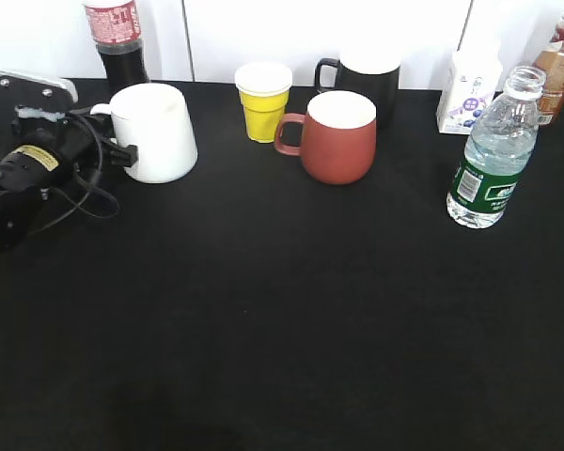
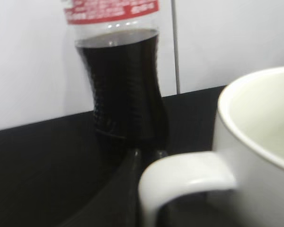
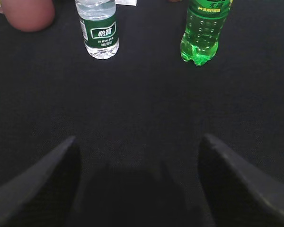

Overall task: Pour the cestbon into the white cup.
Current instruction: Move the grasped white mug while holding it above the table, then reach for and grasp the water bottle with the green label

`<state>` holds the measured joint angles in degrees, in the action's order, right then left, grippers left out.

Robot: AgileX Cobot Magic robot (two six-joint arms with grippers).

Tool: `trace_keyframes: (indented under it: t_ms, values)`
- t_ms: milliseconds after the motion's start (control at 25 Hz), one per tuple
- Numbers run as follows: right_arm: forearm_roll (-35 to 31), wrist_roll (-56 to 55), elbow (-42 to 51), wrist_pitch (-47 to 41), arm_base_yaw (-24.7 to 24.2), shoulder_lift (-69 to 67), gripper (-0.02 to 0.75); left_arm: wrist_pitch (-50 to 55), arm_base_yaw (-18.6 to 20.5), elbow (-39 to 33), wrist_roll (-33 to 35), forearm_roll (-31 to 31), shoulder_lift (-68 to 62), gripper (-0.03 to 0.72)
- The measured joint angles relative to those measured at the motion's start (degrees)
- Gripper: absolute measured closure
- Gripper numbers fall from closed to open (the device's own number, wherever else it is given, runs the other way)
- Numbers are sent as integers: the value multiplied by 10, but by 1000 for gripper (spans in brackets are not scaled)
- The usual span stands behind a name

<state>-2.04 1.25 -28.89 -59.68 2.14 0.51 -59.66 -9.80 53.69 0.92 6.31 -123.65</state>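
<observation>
Bench (image 1: 263, 310): nothing poured. Left end effector (image 1: 122, 155) sits at the white cup (image 1: 155, 132) handle; it grips the handle. Right end effector (image 3: 137, 184) is spread wide, well short of the cestbon (image 1: 493, 150), which stands upright, untouched, far right.

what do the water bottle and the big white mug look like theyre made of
The water bottle looks like thin clear plastic: see-through ribbed walls, with a glossy dark green label. The white mug looks like glazed ceramic: thick rounded rim, smooth opaque off-white surface and a solid loop handle, though the pictures alone can't confirm it.
</observation>
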Motion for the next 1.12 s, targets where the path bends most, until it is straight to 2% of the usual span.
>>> trace_keyframes:
  t_ms: [80, 200, 320, 480, 560, 720, 840, 880, 960, 1000, 1120]
  values:
    - [0, 0, 0, 0, 0, 0, 153, -27, 0, -32, -17, 9, 10, 643]
    - [0, 0, 0, 0, 0, 0, 153, -60, -1, -126, -60, 79, 90, 645]
    - [0, 0, 0, 0, 0, 0, 153, -65, -31, -176, -66, 101, 188, 645]
    - [0, 0, 0, 0, 0, 0, 153, -54, -118, -178, -92, 136, 248, 645]
    - [0, 0, 0, 0, 0, 0, 153, -41, -147, -178, -117, 179, 248, 646]
    - [-1, 0, 0, 0, 0, 0, 153, -3, -160, -152, -148, 229, 248, 646]
    - [-15, 0, -4, 9, 0, 0, 153, 1, -160, -131, -161, 234, 248, 646]
    - [-15, 0, -10, 56, 0, -6, 153, 1, -160, -131, -162, 234, 248, 646]
    - [-15, 0, -5, 240, 0, -61, 153, 4, -160, -131, -162, 234, 248, 646]
    - [-15, 0, 3, 335, 0, -113, 153, 7, -160, -131, -162, 234, 248, 646]
    - [-15, 0, 19, 507, 0, -311, 153, 14, -160, -131, -162, 235, 248, 646]
